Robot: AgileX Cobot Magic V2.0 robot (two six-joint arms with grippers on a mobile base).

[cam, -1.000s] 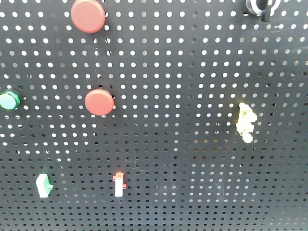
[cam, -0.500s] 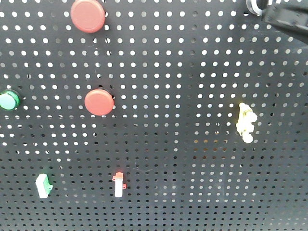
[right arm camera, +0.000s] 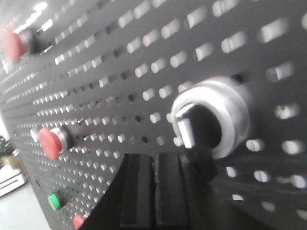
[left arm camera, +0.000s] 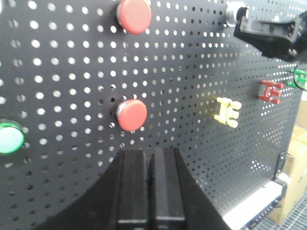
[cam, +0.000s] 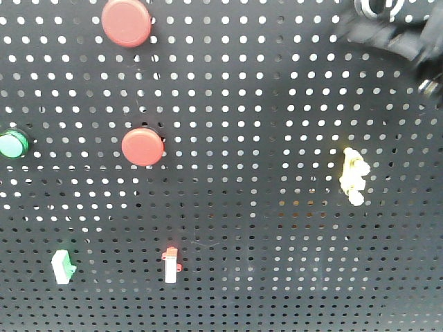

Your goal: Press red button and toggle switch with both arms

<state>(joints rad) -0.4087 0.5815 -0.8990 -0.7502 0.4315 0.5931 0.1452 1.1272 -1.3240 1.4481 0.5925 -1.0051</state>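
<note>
Black pegboard (cam: 277,104) fills all views. Left claw (left arm camera: 148,155), bottom centre of its wrist view, fingers pressed together and empty, has the middle red button (left arm camera: 132,115) straight above it, slightly left. Right claw (right arm camera: 154,160), also closed on nothing, sits just below-left of the silver-ringed switch (right arm camera: 211,117), and looks the nearer of the two.

Two red buttons (cam: 126,22) (cam: 142,146), one green button (cam: 12,144), one rotary switch (right arm camera: 211,117) (silver-rimmed), five small coloured fittings (cam: 353,176) (cam: 62,266) (cam: 171,264) (left arm camera: 271,91) (left arm camera: 298,74)
</note>
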